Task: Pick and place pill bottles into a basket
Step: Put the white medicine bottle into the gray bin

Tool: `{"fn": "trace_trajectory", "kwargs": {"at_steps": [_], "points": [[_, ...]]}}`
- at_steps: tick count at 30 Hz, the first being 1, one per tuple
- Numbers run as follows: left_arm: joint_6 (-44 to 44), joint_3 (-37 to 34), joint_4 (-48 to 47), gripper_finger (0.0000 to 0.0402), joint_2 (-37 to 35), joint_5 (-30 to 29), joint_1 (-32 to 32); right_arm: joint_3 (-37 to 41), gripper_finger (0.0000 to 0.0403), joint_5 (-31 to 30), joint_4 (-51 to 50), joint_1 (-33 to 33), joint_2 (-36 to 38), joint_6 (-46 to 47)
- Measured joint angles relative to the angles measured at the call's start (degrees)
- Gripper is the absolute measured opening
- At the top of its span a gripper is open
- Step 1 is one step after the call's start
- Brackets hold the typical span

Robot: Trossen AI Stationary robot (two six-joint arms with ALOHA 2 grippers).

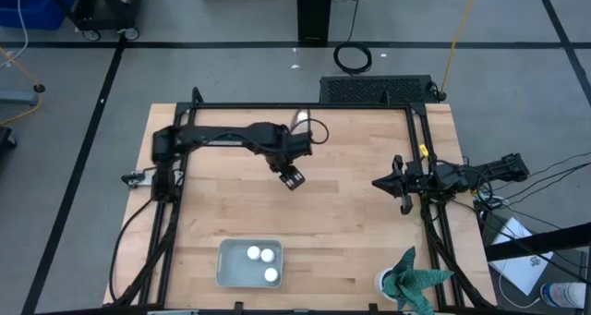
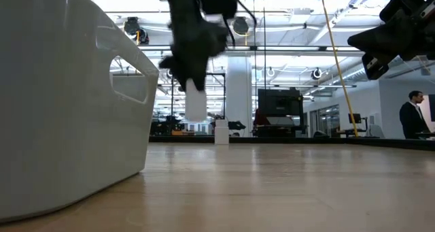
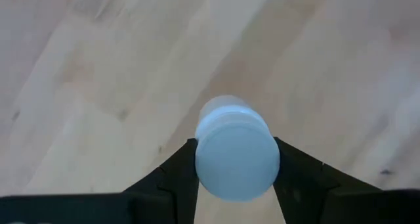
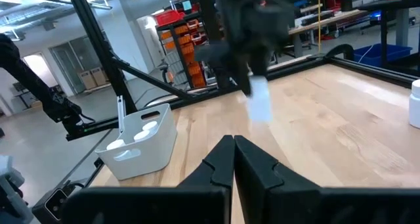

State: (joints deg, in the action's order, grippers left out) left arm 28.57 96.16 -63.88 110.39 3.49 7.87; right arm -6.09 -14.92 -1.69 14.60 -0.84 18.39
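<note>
My left gripper (image 1: 292,176) is over the middle of the table, shut on a white pill bottle (image 2: 195,103), which also shows in the left wrist view (image 3: 236,148) and the right wrist view (image 4: 259,99). The pale basket (image 1: 231,273) stands near the table's near edge with three white bottles (image 1: 262,260) in it. It also shows in the low view (image 2: 68,109). Another bottle (image 2: 221,133) stands upright on the table near the far edge. My right gripper (image 4: 233,140) is shut and empty, above the table's right side (image 1: 377,182). My left gripper pinches the bottle between its two fingers, on opposite sides of the bottle's upper end (image 3: 203,161). The fingers (image 3: 298,171) come from above, pointing down. The bottle hangs upright below them, lifted clear of the table.
A green-and-white object (image 1: 413,281) lies at the table's near right corner. A black frame (image 1: 305,107) runs along the far edge and down both sides. Bare wood (image 1: 351,232) lies between the basket and the right arm.
</note>
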Motion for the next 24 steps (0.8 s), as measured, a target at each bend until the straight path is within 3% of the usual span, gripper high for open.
{"fn": "trace_trajectory", "kwargs": {"at_steps": [8, 15, 24], "points": [[6.67, 0.04, -4.81, 0.0178, -11.54, -2.25, -5.63, 0.00, 0.0004, 0.01, 0.14, -0.01, -0.02, 0.01], [23.57, 0.04, -7.96, 0.0164, -18.29, -4.03, -14.53, 0.00, 0.0004, 0.02, 0.15, -0.01, -0.02, 0.00], [45.20, 0.07, -7.97, 0.0165, -17.89, -8.19, -30.08, 0.00, 0.0004, 0.02, 0.11, -0.01, -0.02, 0.00]]}}
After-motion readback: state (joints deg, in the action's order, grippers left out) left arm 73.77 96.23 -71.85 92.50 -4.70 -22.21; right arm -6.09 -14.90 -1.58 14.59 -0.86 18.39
